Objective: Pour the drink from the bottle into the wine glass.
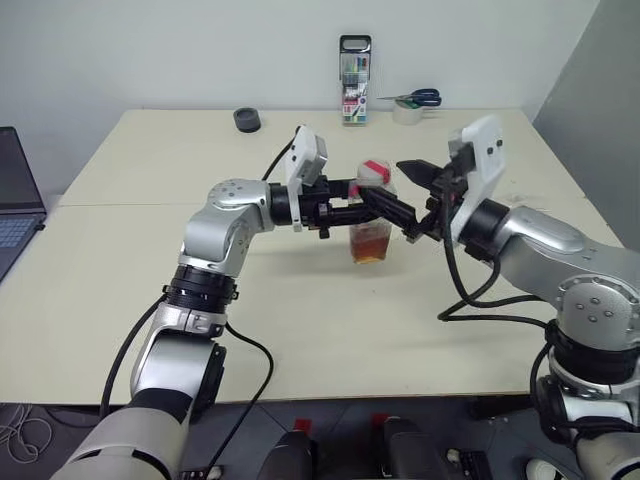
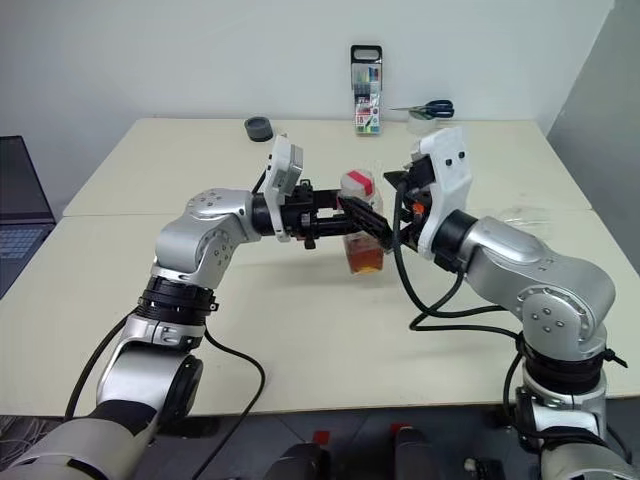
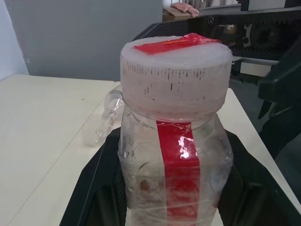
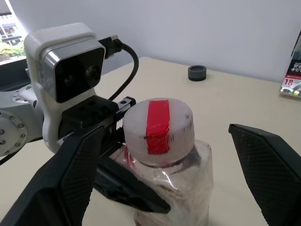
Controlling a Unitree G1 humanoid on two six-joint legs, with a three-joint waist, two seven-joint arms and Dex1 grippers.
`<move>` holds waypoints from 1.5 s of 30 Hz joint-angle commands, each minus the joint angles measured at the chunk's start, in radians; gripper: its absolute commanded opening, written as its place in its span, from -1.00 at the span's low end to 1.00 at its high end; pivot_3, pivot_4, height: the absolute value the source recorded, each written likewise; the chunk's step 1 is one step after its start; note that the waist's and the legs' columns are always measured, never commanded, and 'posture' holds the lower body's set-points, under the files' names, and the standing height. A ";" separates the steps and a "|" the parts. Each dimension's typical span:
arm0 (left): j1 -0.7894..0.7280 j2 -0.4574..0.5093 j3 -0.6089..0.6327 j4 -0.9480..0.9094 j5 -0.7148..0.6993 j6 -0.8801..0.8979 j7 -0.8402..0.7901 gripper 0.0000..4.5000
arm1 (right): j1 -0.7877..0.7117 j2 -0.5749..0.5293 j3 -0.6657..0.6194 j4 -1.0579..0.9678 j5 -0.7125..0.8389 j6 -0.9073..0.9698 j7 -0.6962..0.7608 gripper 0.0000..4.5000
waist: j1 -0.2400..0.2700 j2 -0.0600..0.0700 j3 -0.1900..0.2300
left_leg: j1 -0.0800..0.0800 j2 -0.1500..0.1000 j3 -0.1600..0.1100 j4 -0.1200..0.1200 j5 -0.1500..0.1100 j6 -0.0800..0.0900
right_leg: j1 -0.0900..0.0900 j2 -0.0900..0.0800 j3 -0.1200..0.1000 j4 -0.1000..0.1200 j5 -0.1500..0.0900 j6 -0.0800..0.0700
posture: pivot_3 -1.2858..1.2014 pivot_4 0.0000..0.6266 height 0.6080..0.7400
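The bottle (image 1: 372, 225) is clear plastic with a white cap (image 4: 157, 125) and a red strip. It is held upright just above the middle of the table (image 1: 300, 330), and the amber drink (image 1: 370, 246) fills its lower part. My left gripper (image 1: 385, 211) reaches in level from the left and is shut on the bottle's body, a black finger (image 3: 94, 188) on each side. My right gripper (image 4: 169, 155) is open, with its two fingers standing wide on either side of the cap without touching it. A clear shape (image 3: 106, 117) lying on the table beyond the bottle looks like the wine glass on its side.
At the table's far edge stand a marker pack (image 1: 354, 80), scissors (image 1: 415, 98) on a tape roll (image 1: 407, 113), and a black round piece (image 1: 247, 120). A laptop (image 1: 15, 210) sits off the left side. A black cable (image 1: 480, 300) hangs under my right forearm.
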 commanded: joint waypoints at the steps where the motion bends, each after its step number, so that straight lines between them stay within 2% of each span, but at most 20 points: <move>1: -0.006 -0.003 0.016 -0.021 -0.002 -0.025 0.006 -0.13 | -0.032 0.014 -0.008 -0.040 -0.007 0.009 -0.039 1.00 | 0.000 0.000 0.000 | 0.000 0.000 0.000 0.000 0.000 0.000 | 0.000 0.000 0.000 0.000 0.000 0.000 | 0.03 -0.52 1.00; 9: -0.002 -0.006 0.015 -0.023 0.006 -0.036 0.017 -0.13 | -0.027 0.013 0.000 -0.061 -0.016 0.030 -0.035 1.00 | 0.000 0.000 0.000 | 0.000 0.000 0.000 0.000 0.000 0.000 | 0.000 0.000 0.000 0.000 0.000 0.000 | 0.03 -0.52 1.00; 10: -0.003 -0.006 0.015 -0.024 0.006 -0.035 0.019 -0.13 | -0.024 0.013 -0.001 -0.062 -0.015 0.030 -0.034 0.92 | 0.000 0.000 0.000 | 0.000 0.000 0.000 0.000 0.000 0.000 | 0.000 0.000 0.000 0.000 0.000 0.000 | 0.03 -0.52 1.00; 12: -0.006 -0.005 0.016 -0.022 0.007 -0.034 0.020 -0.13 | -0.025 0.015 -0.002 -0.060 -0.012 0.029 -0.028 0.74 | 0.000 0.000 0.000 | 0.000 0.000 0.000 0.000 0.000 0.000 | 0.000 0.000 0.000 0.000 0.000 0.000 | 0.03 -0.52 1.00; 23: -0.014 -0.014 0.020 -0.013 0.017 -0.040 0.029 -0.13 | 0.006 0.013 0.014 -0.044 -0.026 0.010 0.021 -0.98 | 0.000 0.000 0.000 | 0.000 0.000 0.000 0.000 0.000 0.000 | 0.000 0.000 0.000 0.000 0.000 0.000 | 0.03 -0.52 1.00; 30: -0.008 -0.013 0.028 -0.023 0.022 -0.039 0.037 -0.13 | 0.034 -0.008 0.012 -0.038 -0.065 -0.030 0.074 -0.98 | -0.001 0.000 0.000 | 0.000 0.000 0.000 0.000 0.000 0.000 | 0.000 0.001 0.000 0.000 0.000 0.000 | 0.03 -0.52 1.00; 31: -0.005 -0.013 0.028 -0.027 0.020 -0.037 0.038 -0.13 | 0.034 -0.007 0.009 -0.039 -0.066 -0.032 0.076 -0.91 | -0.001 0.000 0.000 | 0.000 0.000 0.000 0.000 0.000 0.000 | 0.000 0.001 0.000 0.000 0.000 0.000 | 0.03 -0.52 1.00; 34: 0.005 -0.013 0.027 -0.040 0.018 -0.035 0.042 -0.13 | 0.034 0.000 0.000 -0.046 -0.051 -0.032 0.080 -0.61 | -0.001 0.000 0.000 | 0.000 0.000 0.000 0.000 0.000 0.000 | 0.000 0.001 0.000 0.000 0.000 0.000 | 0.03 -0.52 1.00; 43: 0.014 -0.018 0.024 -0.075 0.006 -0.015 0.049 -0.13 | 0.023 -0.010 0.027 -0.055 -0.097 -0.042 0.079 0.80 | -0.001 0.000 0.000 | 0.000 0.000 0.000 0.000 0.000 0.000 | 0.000 0.001 0.000 0.000 0.000 0.000 | 0.03 -0.52 1.00; 45: 0.015 -0.018 0.023 -0.075 0.006 -0.016 0.049 -0.13 | 0.025 -0.006 0.031 -0.053 -0.110 -0.043 0.078 0.80 | -0.001 0.000 0.000 | 0.000 0.000 0.000 0.000 0.000 0.000 | 0.000 0.001 0.000 0.000 0.000 0.000 | 0.03 -0.52 1.00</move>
